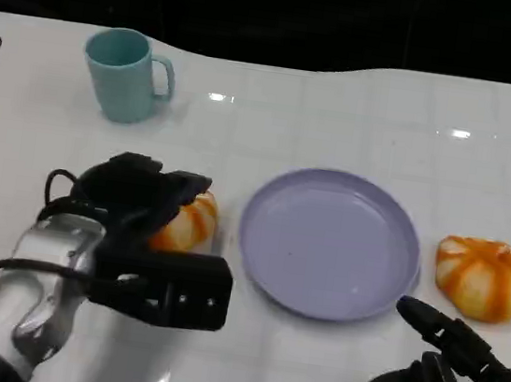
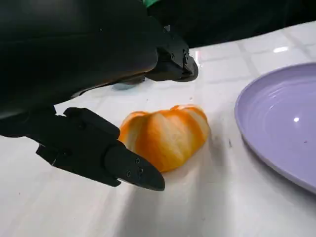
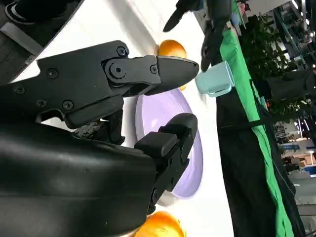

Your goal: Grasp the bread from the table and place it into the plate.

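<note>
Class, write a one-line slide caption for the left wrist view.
Left hand with fingers spread around an orange-striped bread, beside the purple plate.

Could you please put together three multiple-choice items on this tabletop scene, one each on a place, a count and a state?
1. Where does the cup stand?
A. on the plate
B. at the far left of the table, behind the left hand
C. beside the right hand

2. How many orange striped breads lie on the table?
A. one
B. two
C. three

3. What is the state of the plate?
A. empty
B. holding one bread
C. upside down

Answers:
1 B, the cup is beyond the left hand.
2 B, the left bread and the right bread flank the plate.
3 A, its lilac surface is bare.
</note>
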Robot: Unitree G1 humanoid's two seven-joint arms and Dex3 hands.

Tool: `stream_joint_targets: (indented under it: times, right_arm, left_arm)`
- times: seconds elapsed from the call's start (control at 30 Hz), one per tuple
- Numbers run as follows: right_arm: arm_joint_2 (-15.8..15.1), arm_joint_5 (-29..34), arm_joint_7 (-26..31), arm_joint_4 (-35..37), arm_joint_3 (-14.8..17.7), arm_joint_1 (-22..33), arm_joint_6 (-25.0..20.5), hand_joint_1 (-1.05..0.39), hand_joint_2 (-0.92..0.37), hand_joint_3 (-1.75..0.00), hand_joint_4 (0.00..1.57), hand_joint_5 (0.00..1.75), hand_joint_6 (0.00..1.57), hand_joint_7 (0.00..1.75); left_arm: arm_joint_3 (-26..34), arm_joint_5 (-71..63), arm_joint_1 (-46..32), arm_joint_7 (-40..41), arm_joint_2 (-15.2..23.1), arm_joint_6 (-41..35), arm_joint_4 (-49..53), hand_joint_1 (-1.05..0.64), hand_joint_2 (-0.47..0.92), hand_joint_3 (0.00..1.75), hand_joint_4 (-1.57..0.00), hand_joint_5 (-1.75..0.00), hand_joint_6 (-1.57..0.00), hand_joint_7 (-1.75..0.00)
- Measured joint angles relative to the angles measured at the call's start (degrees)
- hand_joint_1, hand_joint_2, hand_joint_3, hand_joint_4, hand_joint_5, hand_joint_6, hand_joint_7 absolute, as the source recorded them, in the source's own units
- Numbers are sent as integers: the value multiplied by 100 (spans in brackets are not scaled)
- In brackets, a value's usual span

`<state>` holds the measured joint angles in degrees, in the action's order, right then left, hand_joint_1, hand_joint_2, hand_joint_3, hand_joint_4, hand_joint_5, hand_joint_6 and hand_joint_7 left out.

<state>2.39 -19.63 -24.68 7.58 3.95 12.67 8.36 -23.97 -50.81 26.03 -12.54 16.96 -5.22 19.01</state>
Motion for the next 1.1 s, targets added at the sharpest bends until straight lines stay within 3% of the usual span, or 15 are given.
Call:
stream_joint_targets:
  times: [0.17, 0.37, 0.5, 0.6, 0.63, 0.67, 0.73, 0.77, 0.8, 0.83, 0.9, 0.97, 1.0, 1.1]
  right_arm:
    - [1, 41, 17, -7, -3, 15, 29, -77, -92, -32, 75, 109, 98, 33]
    - [12, 10, -11, -15, -10, 18, 33, -77, -92, -31, 74, 109, 97, 33]
    - [12, -5, -12, -17, -1, 23, 28, -77, -92, -31, 74, 109, 97, 33]
    - [13, -6, -9, -22, 2, 28, 27, -76, -92, -31, 74, 109, 97, 33]
    - [14, -5, -7, -25, 0, 28, 28, -76, -92, -31, 74, 109, 97, 33]
    - [19, -2, -3, -36, -7, 26, 28, -76, -92, -31, 74, 108, 97, 33]
    - [19, 0, 1, -66, -10, 30, 27, -76, -92, -31, 74, 108, 97, 33]
    - [19, 0, 5, -77, -10, 37, 27, -76, -92, -32, 74, 108, 97, 33]
    - [19, 2, 7, -87, -10, 49, 27, -75, -92, -32, 73, 108, 97, 33]
    - [19, 2, 8, -91, -10, 60, 27, -75, -92, -32, 73, 108, 97, 33]
    - [19, 3, 7, -96, -10, 63, 27, -75, -92, -32, 73, 108, 97, 33]
    - [19, 3, 7, -108, -11, 63, 27, -75, -92, -32, 73, 108, 97, 33]
    - [19, 3, 7, -112, -11, 63, 27, -75, -92, -33, 73, 108, 96, 33]
    - [16, 0, -4, -112, -9, 57, 28, -75, -92, -33, 73, 108, 96, 33]
  left_arm:
    - [-134, 18, 252, 168, -150, -82, 526, -43, 76, 1, -13, -11, -24, 0]
    - [-313, 204, 1126, 935, -695, -99, 2763, -45, 75, 0, -18, -10, -29, -2]
    - [-364, 367, 1461, 1267, -816, 92, 3377, -46, 76, 1, -20, -10, -31, -2]
    - [-429, 453, 1673, 1469, -888, 239, 3873, -47, 82, 2, -33, -13, -40, -4]
    - [-463, 461, 1785, 1549, -937, 292, 4114, -44, 83, 1, -42, -16, -47, -5]
    - [-469, 496, 1878, 1608, -977, 358, 4318, -35, 88, 3, -61, -25, -63, -9]
    - [-453, 641, 1991, 1792, -1015, 497, 4567, -30, 91, 5, -71, -29, -72, -11]
    - [-443, 690, 2014, 1897, -1019, 561, 4650, -32, 90, 3, -73, -94, -89, -29]
    - [-430, 725, 2026, 1998, -1020, 598, 4709, -29, 91, 13, -76, -142, -75, -109]
    - [-405, 785, 2030, 2116, -1021, 647, 4734, -28, 92, 16, -77, -158, -67, -141]
    - [-352, 890, 2055, 2326, -1021, 739, 4773, -27, 92, 18, -77, -171, -60, -168]
    - [-350, 915, 2077, 2408, -1025, 810, 4817, -27, 92, 19, -78, -174, -59, -173]
    - [-351, 923, 2079, 2438, -1029, 829, 4839, -22, 86, 48, -81, -174, -58, -174]
    - [-216, 1144, 2007, 2812, -1011, 1167, 4807, -17, 70, 85, -83, -175, -58, -175]
